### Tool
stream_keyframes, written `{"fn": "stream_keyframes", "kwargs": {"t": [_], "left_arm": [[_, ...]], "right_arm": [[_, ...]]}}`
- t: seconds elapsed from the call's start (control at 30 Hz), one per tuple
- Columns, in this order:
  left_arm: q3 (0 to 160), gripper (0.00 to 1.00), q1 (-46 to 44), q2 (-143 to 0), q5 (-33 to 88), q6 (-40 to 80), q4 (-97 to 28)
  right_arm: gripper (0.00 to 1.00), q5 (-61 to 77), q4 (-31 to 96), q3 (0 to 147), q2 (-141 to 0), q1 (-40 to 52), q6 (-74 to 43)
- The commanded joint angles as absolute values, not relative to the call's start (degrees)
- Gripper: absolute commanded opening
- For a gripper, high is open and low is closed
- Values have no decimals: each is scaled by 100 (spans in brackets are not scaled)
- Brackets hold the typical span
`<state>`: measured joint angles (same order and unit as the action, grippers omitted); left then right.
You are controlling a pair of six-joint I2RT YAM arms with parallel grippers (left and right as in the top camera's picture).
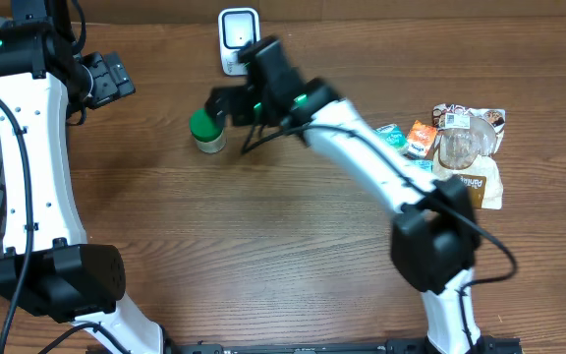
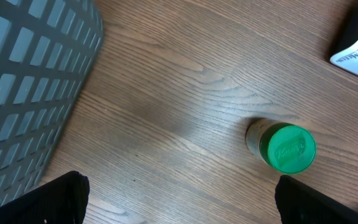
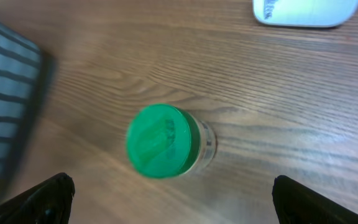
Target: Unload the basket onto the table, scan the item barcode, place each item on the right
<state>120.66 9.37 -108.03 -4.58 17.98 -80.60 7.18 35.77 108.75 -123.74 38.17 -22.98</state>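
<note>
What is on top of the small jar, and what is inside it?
A green lid closes the jar. The lid covers the mouth, so the contents cannot be seen.

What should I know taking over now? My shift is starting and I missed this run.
Left end effector: open, empty, over bare table beside the grey basket.
Right end effector: open, empty, above the green-lidded jar.
Jar stands upright on the table near the white scanner; packets lie piled on the right side.
Done: right arm positioned at jar. Left: grasp jar, show its barcode to scanner.
</note>
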Motion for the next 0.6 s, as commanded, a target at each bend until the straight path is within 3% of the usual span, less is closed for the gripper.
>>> {"fn": "stream_keyframes", "kwargs": {"t": [0.0,0.57], "left_arm": [[12088,99,897,-10844,-486,1778,-8058],[12088,100,897,-10844,-489,1778,-8058]], "right_arm": [[100,-539,3260,10822,-12604,4139,-1656],[99,12,2001,10816,-13371,4318,-716]]}}
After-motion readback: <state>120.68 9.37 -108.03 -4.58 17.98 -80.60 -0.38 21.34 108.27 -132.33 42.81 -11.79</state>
